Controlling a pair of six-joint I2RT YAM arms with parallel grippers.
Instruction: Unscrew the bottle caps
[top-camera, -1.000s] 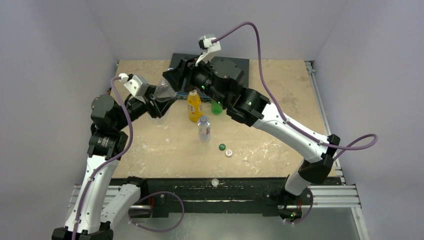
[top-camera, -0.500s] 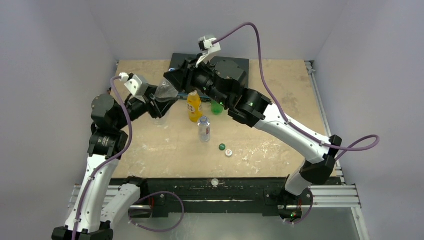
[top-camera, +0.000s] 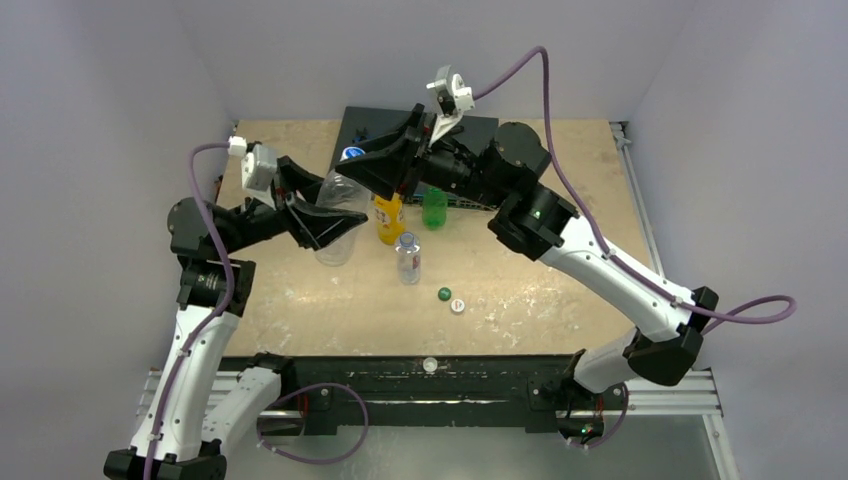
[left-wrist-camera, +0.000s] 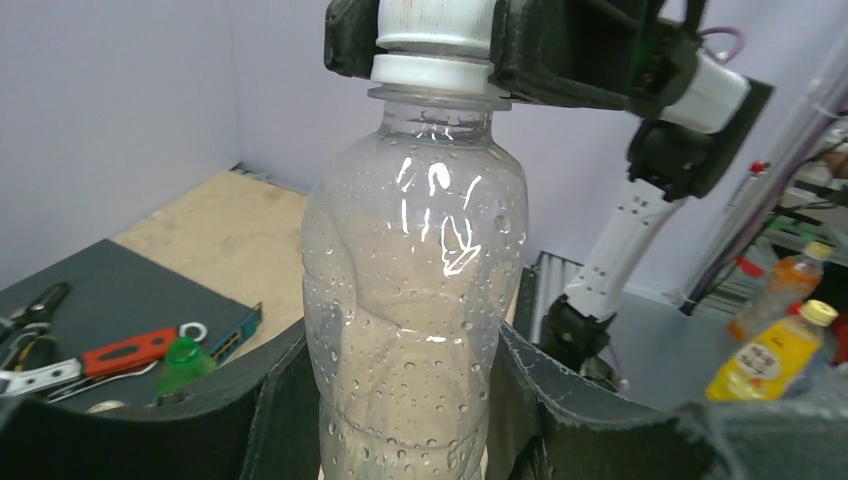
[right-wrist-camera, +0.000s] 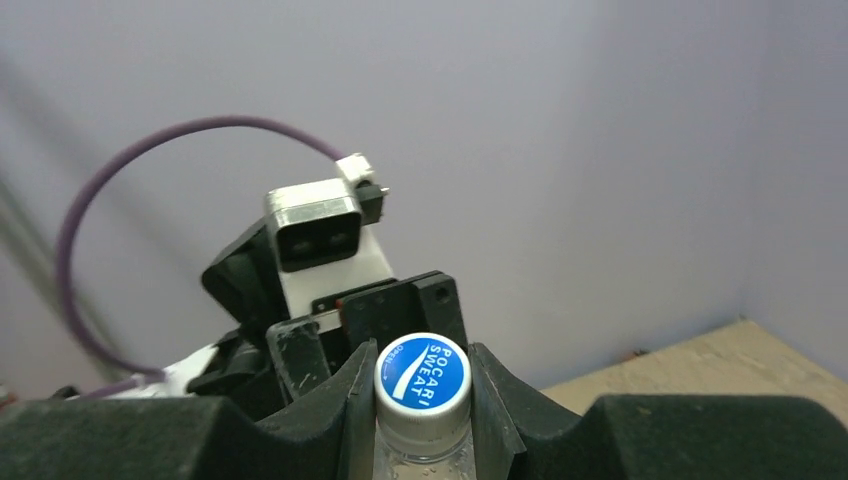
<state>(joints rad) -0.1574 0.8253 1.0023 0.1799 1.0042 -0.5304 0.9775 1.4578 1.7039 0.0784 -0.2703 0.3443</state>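
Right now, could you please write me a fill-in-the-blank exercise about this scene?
The large clear bottle is held by the ____ arm's jaws.
The right jaws pinch its cap, whose top is ____.
The loose cap beside the white cap is dark ____.
Missing words: left, blue, green.

Lilac walls (top-camera: 120, 80) round scuffed wood tabletop (top-camera: 320, 300), even light.
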